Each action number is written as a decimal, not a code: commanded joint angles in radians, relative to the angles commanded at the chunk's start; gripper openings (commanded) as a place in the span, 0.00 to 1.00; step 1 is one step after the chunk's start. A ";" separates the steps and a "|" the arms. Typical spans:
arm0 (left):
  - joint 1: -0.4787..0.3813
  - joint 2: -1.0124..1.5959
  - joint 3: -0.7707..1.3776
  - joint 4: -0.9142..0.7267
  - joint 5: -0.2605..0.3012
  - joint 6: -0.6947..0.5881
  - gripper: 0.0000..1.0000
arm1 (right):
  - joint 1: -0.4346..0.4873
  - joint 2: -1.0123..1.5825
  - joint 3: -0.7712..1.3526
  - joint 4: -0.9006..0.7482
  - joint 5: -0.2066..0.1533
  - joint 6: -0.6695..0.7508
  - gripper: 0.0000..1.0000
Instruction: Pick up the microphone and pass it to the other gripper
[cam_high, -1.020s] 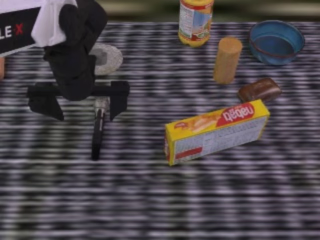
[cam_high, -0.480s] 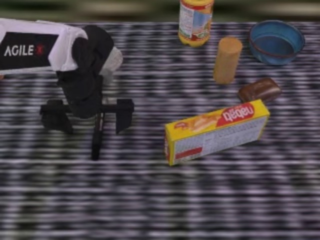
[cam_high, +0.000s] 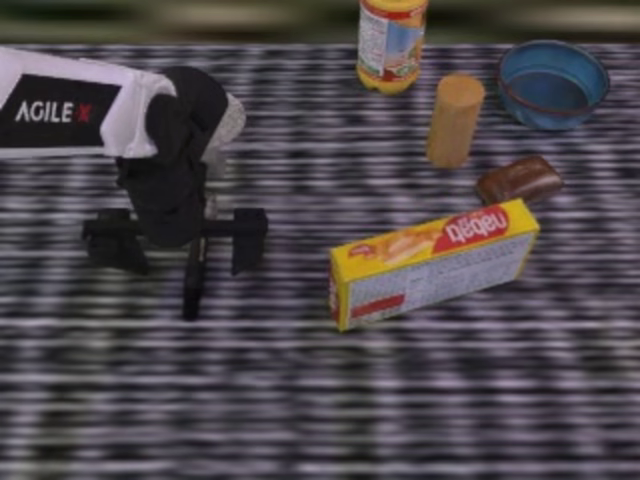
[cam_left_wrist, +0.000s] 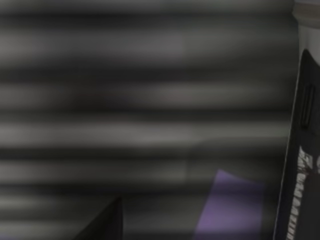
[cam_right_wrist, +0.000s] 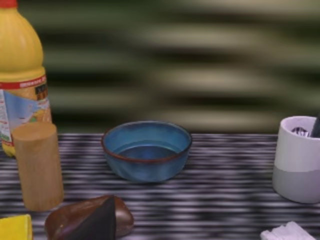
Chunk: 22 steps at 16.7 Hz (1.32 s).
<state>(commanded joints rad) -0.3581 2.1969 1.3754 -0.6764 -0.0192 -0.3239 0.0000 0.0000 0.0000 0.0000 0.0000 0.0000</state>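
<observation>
Near the table's (cam_high: 420, 400) left edge, the left gripper (cam_high: 176, 243) has sunk lower over the microphone (cam_high: 193, 280) (fingers spread wide, straddling its head end), which lies flat; closing seems next. The right gripper is out of sight.

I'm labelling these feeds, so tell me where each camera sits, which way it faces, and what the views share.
Top view: above the table, looking down at the left gripper straddling the microphone.
Left wrist view: close to the striped cloth; a dark finger shows.
Right wrist view: low, facing the blue bowl; no gripper shows.
Shared: bowl, tan cylinder, in top and right wrist views.
</observation>
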 joint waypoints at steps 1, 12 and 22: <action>0.000 0.000 0.000 0.000 0.000 0.000 0.92 | 0.000 0.000 0.000 0.000 0.000 0.000 1.00; 0.000 0.000 0.000 0.000 0.000 0.000 0.10 | 0.000 0.000 0.000 0.000 0.000 0.000 1.00; 0.000 -0.055 0.019 -0.022 -0.019 0.015 0.00 | 0.000 0.000 0.000 0.000 0.000 0.000 1.00</action>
<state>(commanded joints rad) -0.3578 2.1419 1.3943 -0.6981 -0.0377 -0.3093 0.0000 0.0000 0.0000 0.0000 0.0000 0.0000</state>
